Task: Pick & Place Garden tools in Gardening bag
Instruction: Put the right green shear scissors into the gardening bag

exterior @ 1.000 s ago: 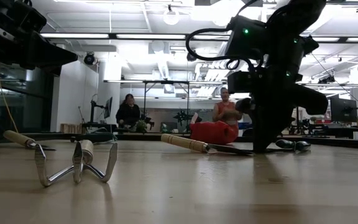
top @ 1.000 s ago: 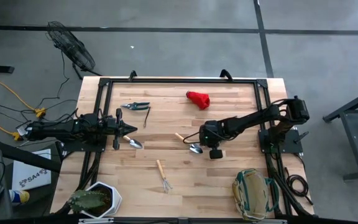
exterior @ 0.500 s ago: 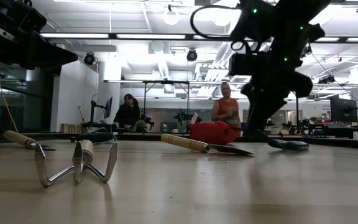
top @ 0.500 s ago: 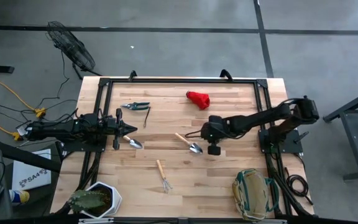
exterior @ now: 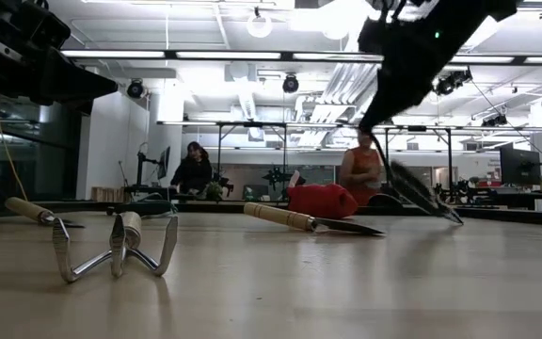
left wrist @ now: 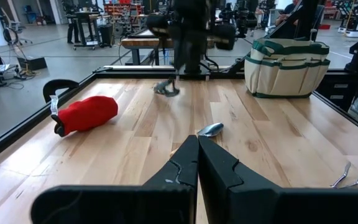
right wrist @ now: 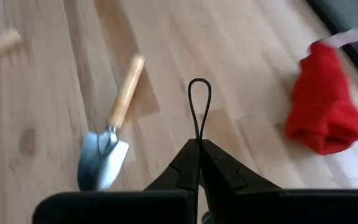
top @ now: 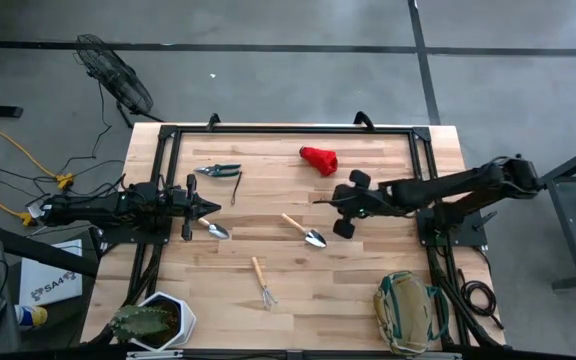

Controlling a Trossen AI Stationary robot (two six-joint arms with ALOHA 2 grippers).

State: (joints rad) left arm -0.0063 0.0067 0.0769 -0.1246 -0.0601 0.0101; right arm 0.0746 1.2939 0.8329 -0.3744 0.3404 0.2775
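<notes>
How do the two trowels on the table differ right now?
The left trowel lies right in front of the left end effector, its handle partly hidden under the arm; the middle trowel lies in the open, whole length visible. The left one's blade points toward the table's middle, the middle one's blade toward the gardening bag. Both lie flat on the wood and have silvery blades.

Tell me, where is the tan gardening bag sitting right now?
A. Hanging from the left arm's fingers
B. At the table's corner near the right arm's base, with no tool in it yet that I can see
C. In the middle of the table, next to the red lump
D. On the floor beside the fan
B: the high view shows the gardening bag at that corner, while the trowels lie on the wood.
</notes>
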